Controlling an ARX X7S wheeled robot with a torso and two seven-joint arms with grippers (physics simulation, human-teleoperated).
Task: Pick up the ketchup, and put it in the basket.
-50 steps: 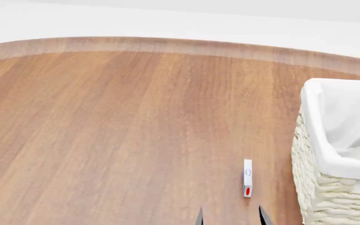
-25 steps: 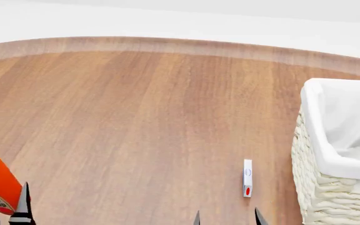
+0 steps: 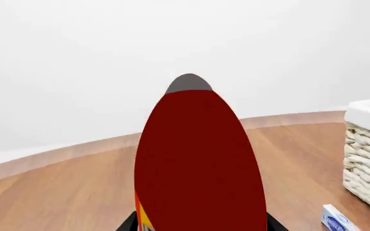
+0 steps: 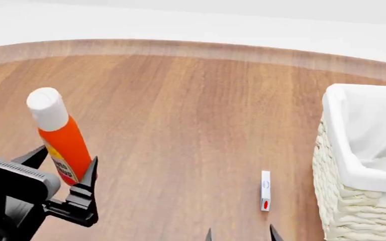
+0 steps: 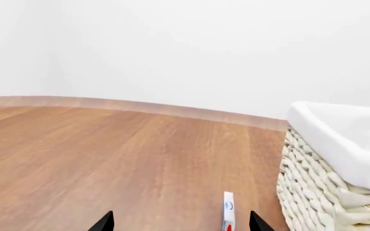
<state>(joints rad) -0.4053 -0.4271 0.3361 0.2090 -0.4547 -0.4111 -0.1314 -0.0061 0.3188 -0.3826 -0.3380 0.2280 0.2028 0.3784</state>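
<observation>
Lifted well up into the head view since half a second ago, the ketchup (image 4: 60, 138) now shows almost whole, where before only its lower body peeked in at the left edge, and a second ago it was out of sight altogether. It is held above the wooden table (image 4: 179, 110), tilted with its white cap (image 4: 46, 107) leaning away to the left, clamped near its base between the black fingers of the left gripper (image 4: 64, 168). Its yellow label carries red lettering too small and slanted to read. From the left wrist camera the bottle's dark red body (image 3: 201, 163) fills the middle, with a strip of yellow label at its lower edge.

Far off to the right stands the basket (image 4: 354, 170), its white liner folded over the woven rim, unmoved. Just beside its near wall lies a small white box (image 4: 265, 190) with a red mark and a faint blue emblem, unreadable, also where it was.

Only two dark fingertips of the right gripper (image 4: 240, 233) show, spread apart and holding nothing.
</observation>
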